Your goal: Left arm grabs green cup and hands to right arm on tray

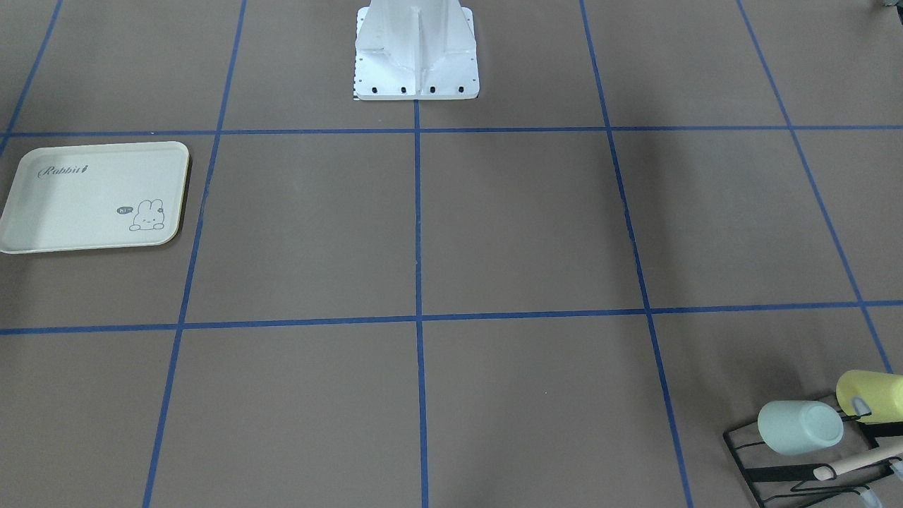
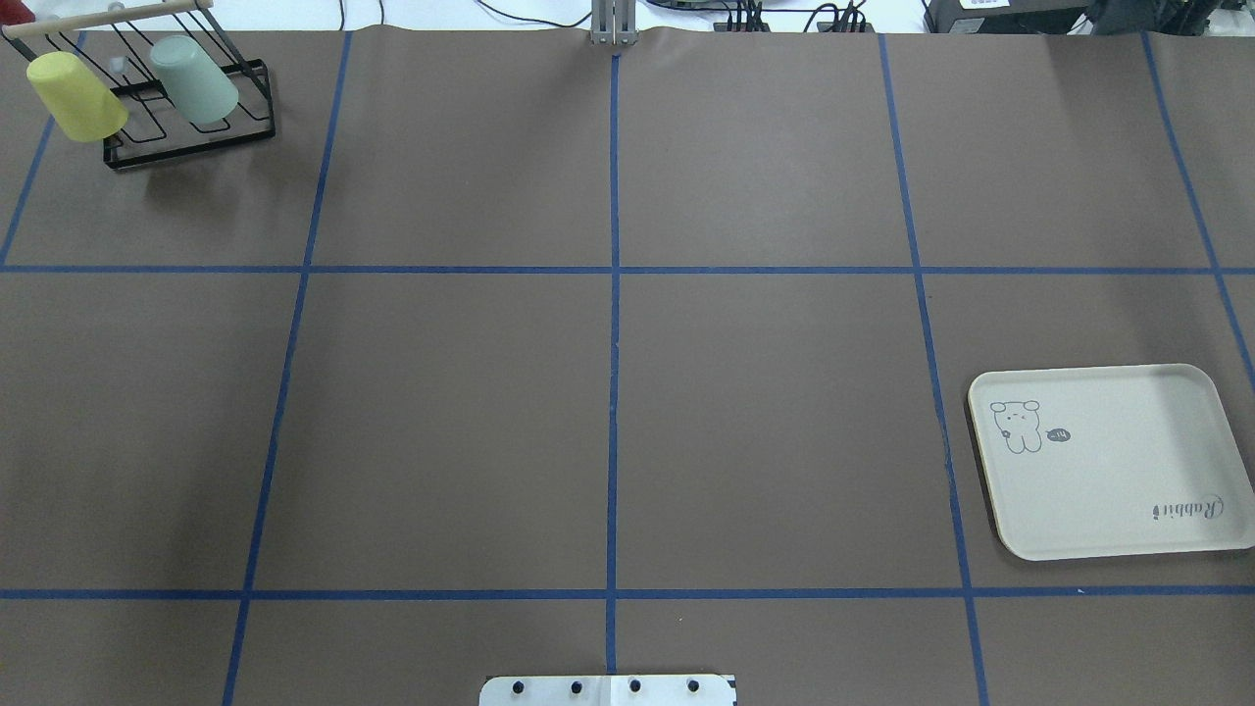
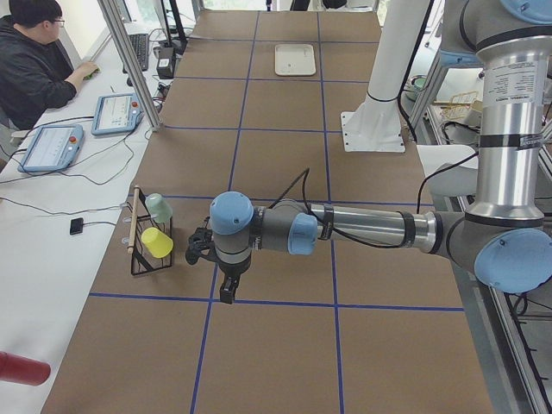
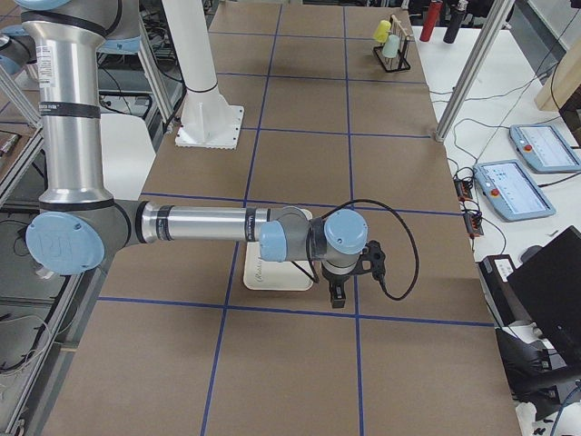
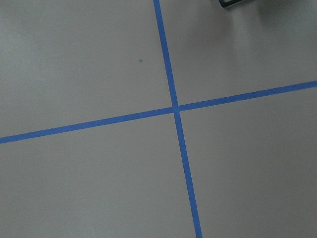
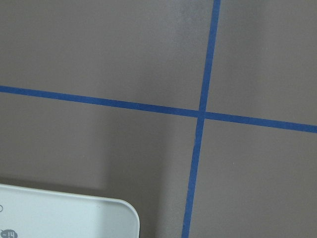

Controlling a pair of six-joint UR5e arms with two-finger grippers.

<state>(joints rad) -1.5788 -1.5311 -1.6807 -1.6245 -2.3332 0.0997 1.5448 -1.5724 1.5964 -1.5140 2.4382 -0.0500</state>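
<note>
Where my two arms are listed first, the entries run so: left arm (image 3: 371,228), stretched level over the table (image 2: 765,412), its jaws pointing down near the rack and apart from both cups; right arm (image 4: 209,222), likewise stretched level, its jaws pointing down just beside the tray's far edge. State of either set of jaws: I cannot tell (they show only in the side views, small and dark). Item, green cup (image 2: 193,80): hung tilted on the black wire rack (image 2: 191,147), base uppermost, at the far corner of the table on my left, untouched by any jaws. Item, yellow cup (image 2: 76,95): same rack, tilted the same way, beside the green cup with a gap between them in the overhead view. Item, wooden bar (image 2: 108,18): along the top of the rack. Item, tray (image 2: 1108,461): flat on the table on my right, well apart from the rack, bearing nothing; its printing reads upside down from my side, and my right wrist camera catches one rounded corner. Item, blue tape lines (image 2: 614,294): a grid across the brown table; each wrist camera looks down on one crossing. Item, white pedestal (image 1: 416,53): bolted at my edge of the table, on the middle tape line.
</note>
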